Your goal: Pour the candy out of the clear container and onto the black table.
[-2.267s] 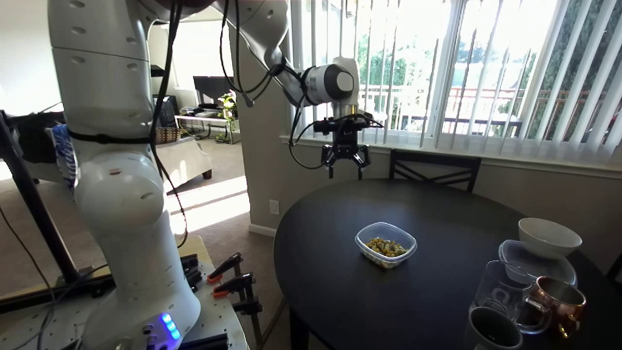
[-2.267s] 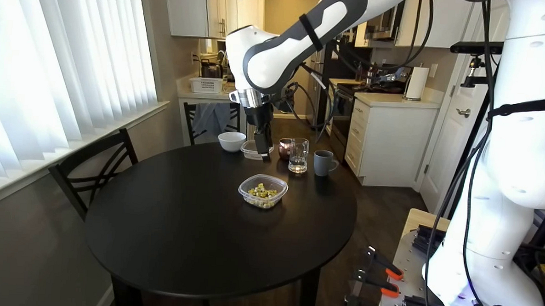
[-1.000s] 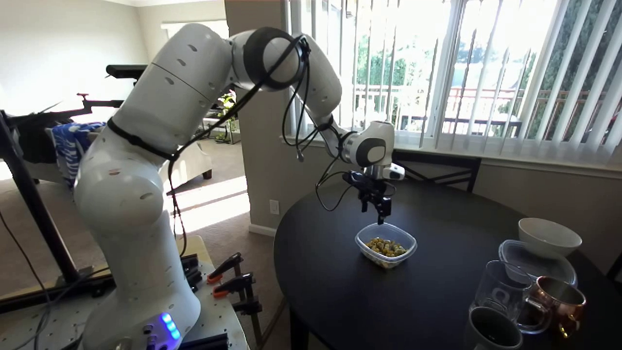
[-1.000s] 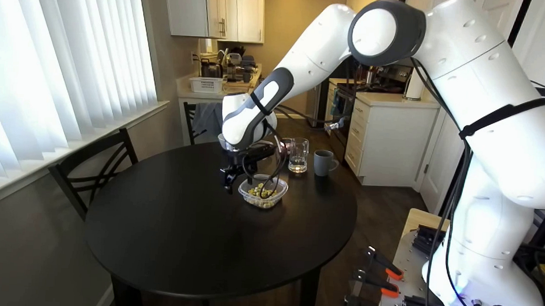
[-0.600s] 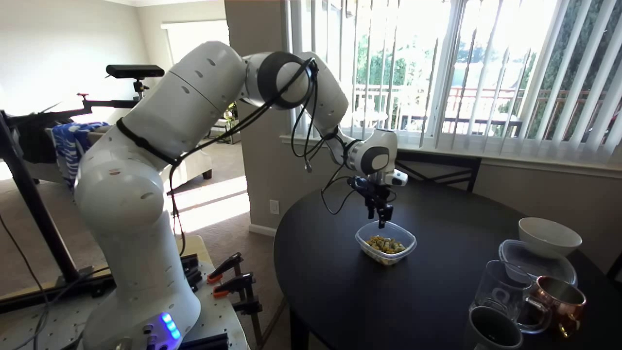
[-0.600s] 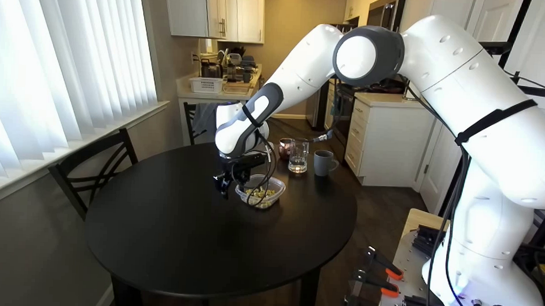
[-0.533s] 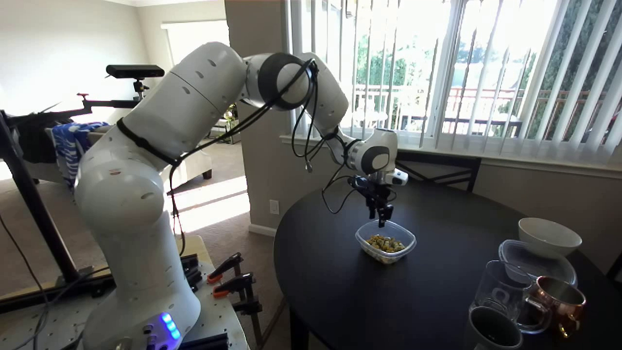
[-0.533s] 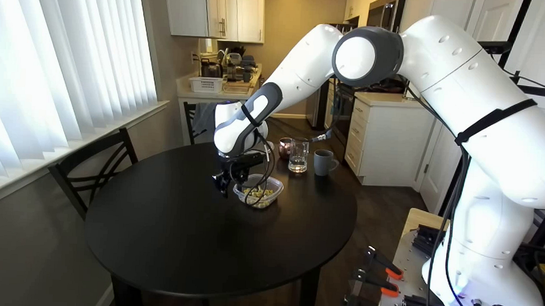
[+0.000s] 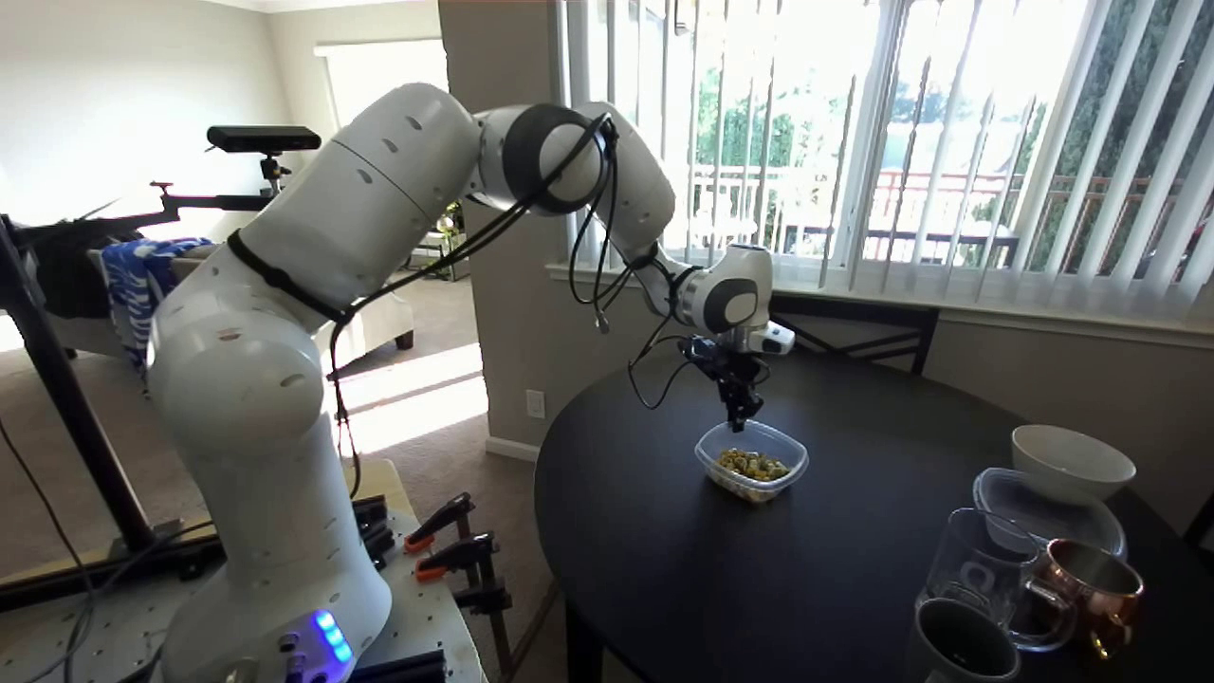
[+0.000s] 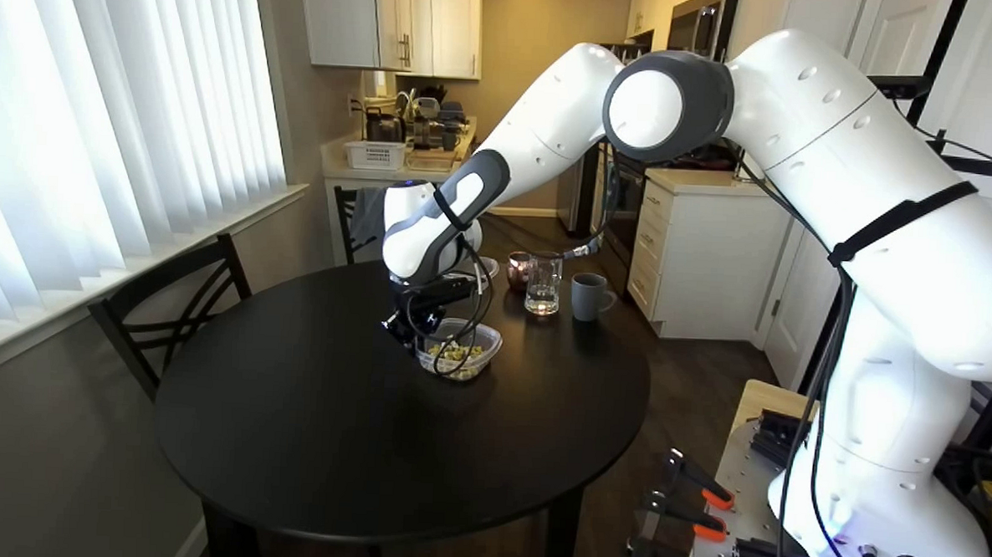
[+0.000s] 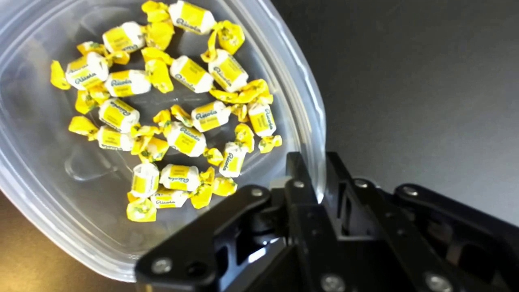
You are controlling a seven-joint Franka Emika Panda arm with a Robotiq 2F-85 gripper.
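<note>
Wrist view: my gripper point(image 11: 313, 162) is drawn narrow on the wall of the clear container point(image 11: 311, 105) — one of its fingers point(image 11: 300, 178) inside, the other outside, w/ the rim pinched btwn them. The candy point(image 11: 190, 75), pcs twist-wrapped in yellow & white, lies inside the container, spread loosely over its floor; "Ricola" reads on several wrappers.

In both exterior views the container is abt upright, open side up, on or just over the black table point(image 10: 321, 447); whether its base touches the top, I can't tell from here. My arm point(image 10: 553, 118) reaches across & bends down to the container's far rim, the side nearer the window blinds point(image 10: 142, 146).

Farther along the tabletop, in an exterior view, a white bowl point(image 9: 1072, 462) stands next to a see-through plastic tub point(image 9: 1067, 524) & partly overlaps it from that angle. Near them, grouped close tog. — a glass mug point(image 9: 977, 569), a copper mug point(image 9: 1108, 607) & a gray mug point(image 10: 585, 297), all well apart from the container. A black chair point(image 10: 172, 319) stands by the table's edge, below the blinds. Clamps w/ orange tips point(image 9: 446, 560) sit at the edge of my arm's mounting bench point(image 9: 427, 588).
</note>
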